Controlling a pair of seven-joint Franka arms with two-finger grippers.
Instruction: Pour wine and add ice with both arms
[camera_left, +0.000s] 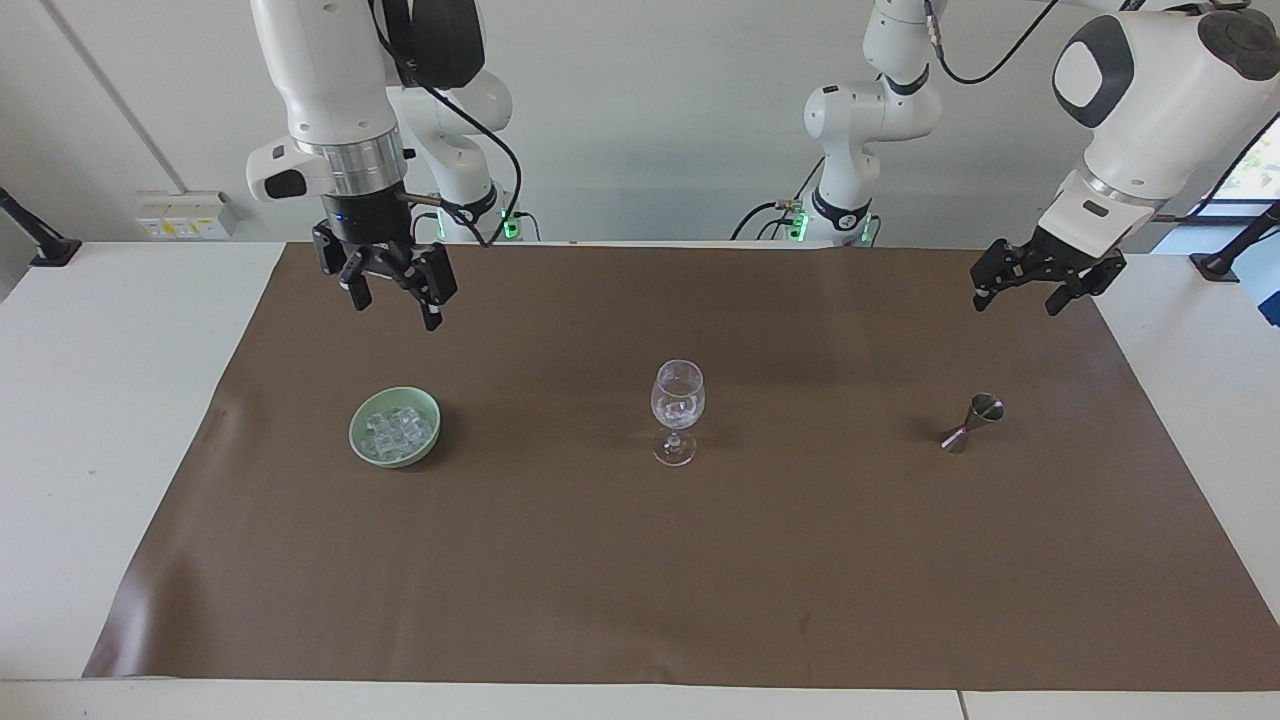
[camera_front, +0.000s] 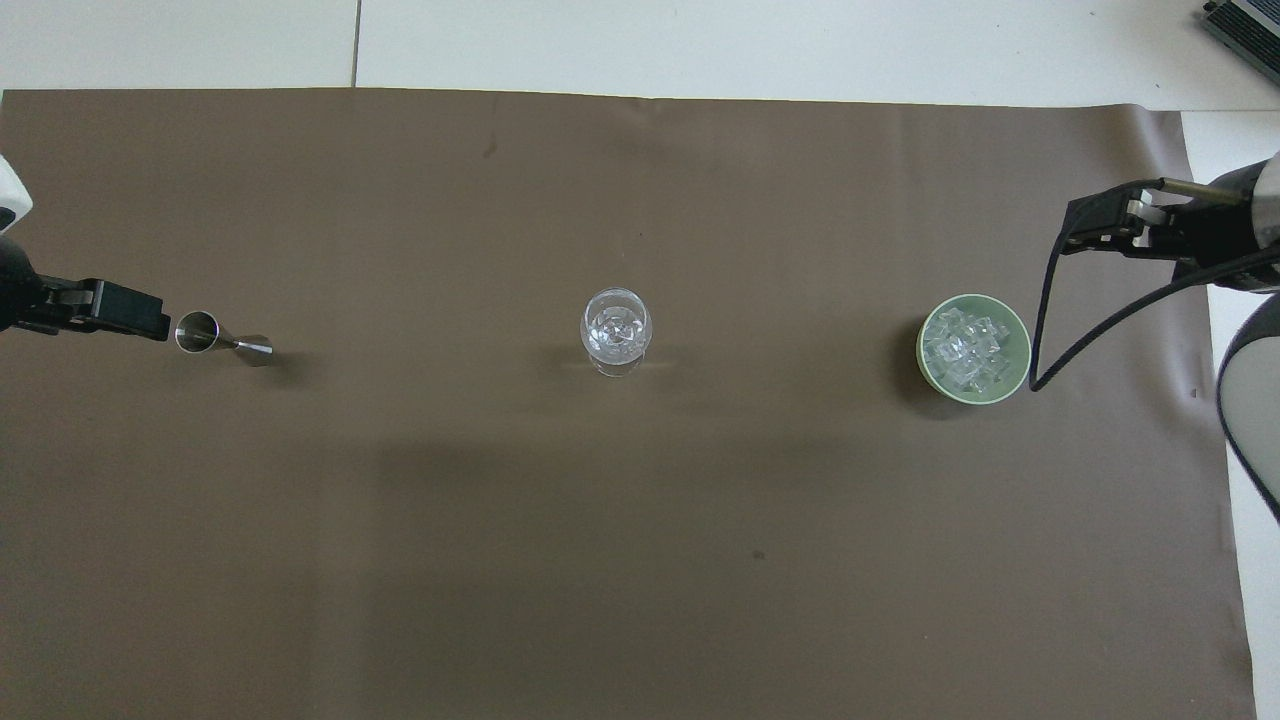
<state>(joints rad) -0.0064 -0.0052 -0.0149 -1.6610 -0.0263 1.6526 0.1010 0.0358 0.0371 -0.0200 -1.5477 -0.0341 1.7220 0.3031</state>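
Note:
A clear wine glass (camera_left: 678, 408) (camera_front: 616, 330) stands upright mid-mat with a few ice cubes in its bowl. More ice (camera_left: 396, 428) (camera_front: 968, 345) is heaped in a pale green bowl (camera_left: 362, 442) (camera_front: 1018, 375) toward the right arm's end. A small steel jigger (camera_left: 972, 422) (camera_front: 222, 338) stands toward the left arm's end. My right gripper (camera_left: 395, 308) hangs open and empty high over the mat, beside the bowl. My left gripper (camera_left: 1018, 302) waits open and empty over the mat's edge by the jigger. The wine is out of view.
A brown mat (camera_left: 640, 580) (camera_front: 560, 560) covers most of the white table (camera_left: 110, 400). A black cable (camera_front: 1045, 330) droops from the right wrist beside the bowl. Clamp mounts sit at both table ends near the robots.

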